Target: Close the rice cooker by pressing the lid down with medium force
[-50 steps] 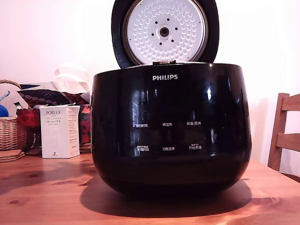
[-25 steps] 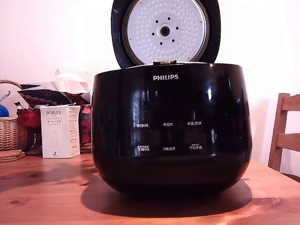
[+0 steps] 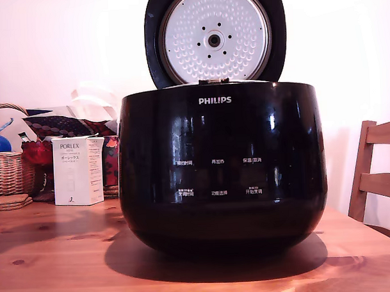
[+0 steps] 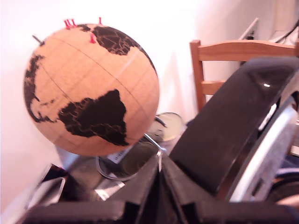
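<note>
Cooker (image 3: 222,177): white "PHILIPS" brand at upper front; six small white Chinese button labels in two rows below, too small to read. White box (image 3: 78,170): "PORLEX" printed at top, smaller print beneath illegible.

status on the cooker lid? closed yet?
Not closed. The lid stands upright, its dimpled metal plate facing the exterior camera above the rice cooker. In the wrist view the gripper sits beside the lid's black back, apparently shut; contact unclear. The whole press-down is left.
</note>
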